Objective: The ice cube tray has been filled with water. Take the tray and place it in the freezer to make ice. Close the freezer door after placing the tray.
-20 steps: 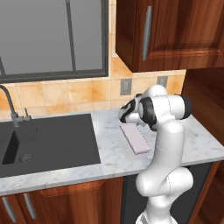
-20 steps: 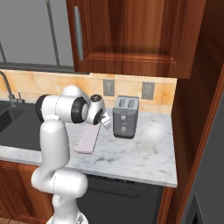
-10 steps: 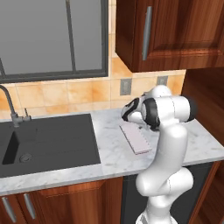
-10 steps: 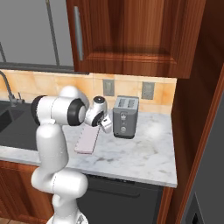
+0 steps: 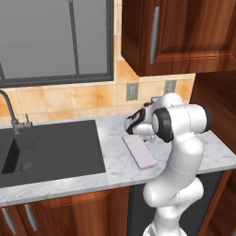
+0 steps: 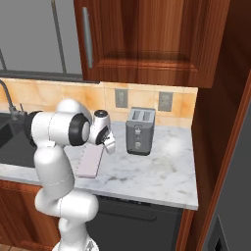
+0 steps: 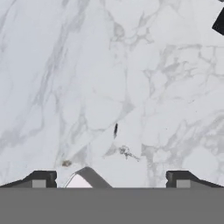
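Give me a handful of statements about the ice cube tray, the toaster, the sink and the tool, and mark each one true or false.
1. The ice cube tray lies flat on the marble counter. True.
2. The tool is clamped on the tray. False: its tips stand wide apart over the counter, holding nothing.
3. The toaster stands against the wall under two outlets. True.
4. The tray sits inside the sink. False: it lies on the counter to the right of the sink.
5. The toaster rests on top of the tray. False: they stand apart, toaster to the tray's right.
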